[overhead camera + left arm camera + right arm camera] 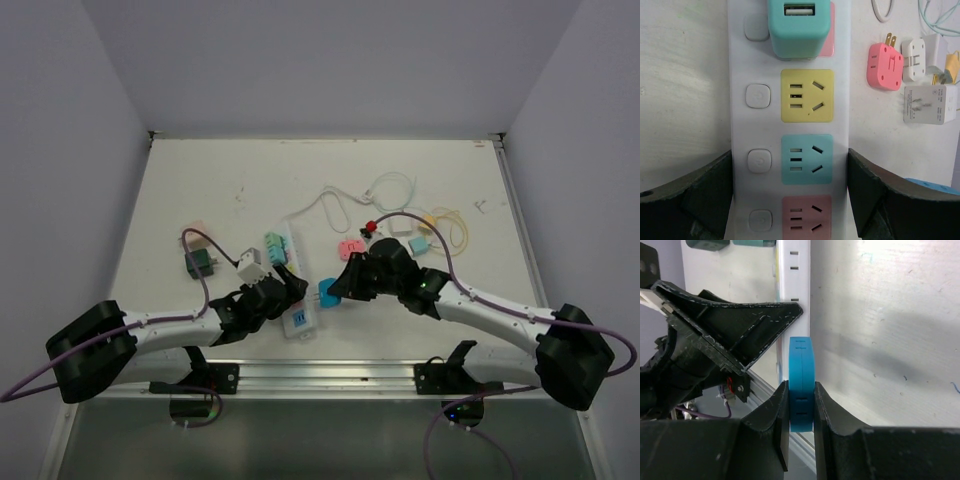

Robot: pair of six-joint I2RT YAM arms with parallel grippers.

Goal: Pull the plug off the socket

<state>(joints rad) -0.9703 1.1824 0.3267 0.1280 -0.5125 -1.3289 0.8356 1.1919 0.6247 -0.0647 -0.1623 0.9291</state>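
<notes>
The socket (298, 322), a long white power strip (840, 125) with yellow, teal and pink outlet faces, lies left of centre. My left gripper (790, 200) is shut on it, one dark finger against each long side. A teal cube adapter (799, 27) stays plugged into its far end. The blue plug (328, 293) is off the strip, just to its right, with my right gripper (801, 395) shut on it. In the right wrist view the blue plug (801, 370) stands edge-on between the fingers, beside the strip's side (794, 290).
A pink adapter (884, 66) and three white adapters (914, 59) (925, 104) lie loose right of the strip. Coiled white and yellow cables (395, 190) sit further back. A dark adapter (198, 263) and a pale pink cube (252, 264) lie left. A metal rail (330, 375) lines the near edge.
</notes>
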